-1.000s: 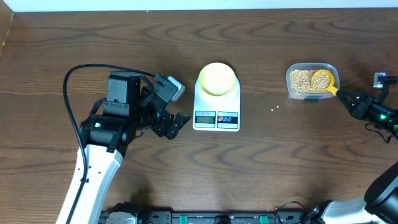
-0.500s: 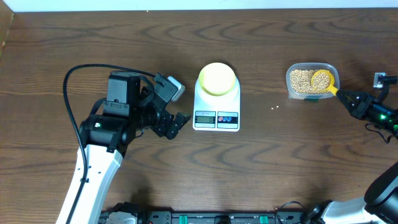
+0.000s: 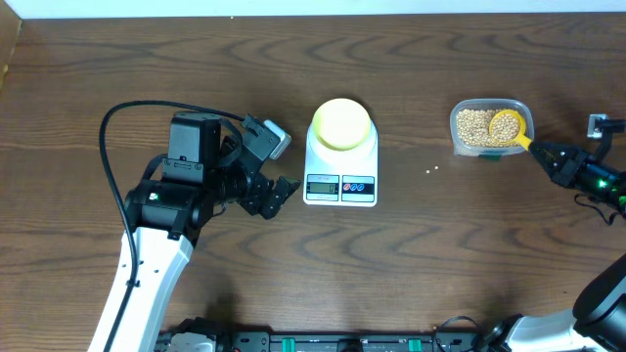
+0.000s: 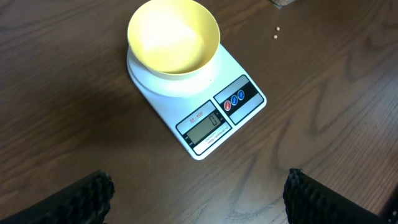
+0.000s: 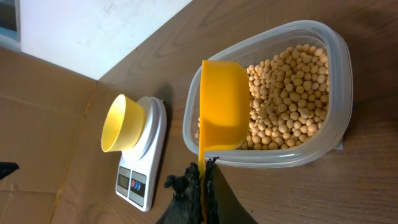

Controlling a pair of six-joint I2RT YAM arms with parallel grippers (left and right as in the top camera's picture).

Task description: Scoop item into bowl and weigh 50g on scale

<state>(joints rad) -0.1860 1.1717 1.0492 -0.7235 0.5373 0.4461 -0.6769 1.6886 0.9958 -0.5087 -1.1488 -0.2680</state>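
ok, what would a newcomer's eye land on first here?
The bright yellow scoop, its handle clamped in the right pincer, sits in the clear tub of tan beans at the table's right. Next comes the empty pale yellow bowl on the white scale at centre, with the left pincer wide open, apart, to its left.

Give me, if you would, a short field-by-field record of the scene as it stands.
bowl: pale yellow, empty, sitting on the scale
scale: white, mid-table
beans: in the clear tub, right of the scale
stray beans: on the table between scale and tub
scoop: yellow, cup over the beans inside the tub
right gripper: shut on the scoop's handle
left gripper: open, empty, left of the scale
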